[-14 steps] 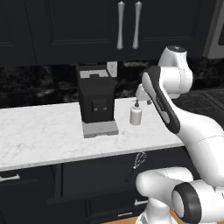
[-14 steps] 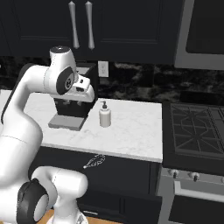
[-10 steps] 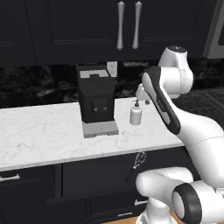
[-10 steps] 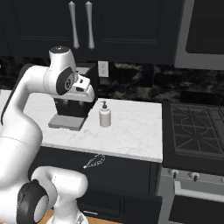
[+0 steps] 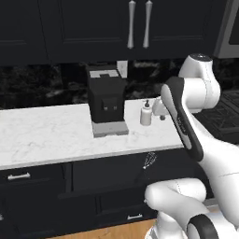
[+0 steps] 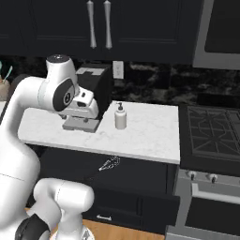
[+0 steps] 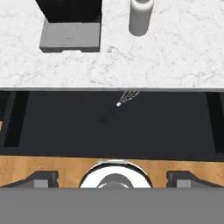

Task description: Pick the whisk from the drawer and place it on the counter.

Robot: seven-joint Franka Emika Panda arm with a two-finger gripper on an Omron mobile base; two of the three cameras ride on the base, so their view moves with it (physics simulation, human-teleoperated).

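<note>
Silver-wired, the whisk [image 7: 119, 104] is lying in the opened drawer [image 7: 65, 131] just below the counter [image 7: 175, 61] edge, ready for picking, while the hand [image 7: 112, 175] is being held spread above.

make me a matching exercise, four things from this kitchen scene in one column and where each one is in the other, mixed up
Things:
1. whisk
2. soap bottle
3. coffee machine
4. stovetop

Places:
a. to the right of the counter
b. on the counter, against the back wall
c. inside the open drawer
d. on the counter, just right of the coffee machine

Pairs: 1-c, 2-d, 3-b, 4-a
</note>
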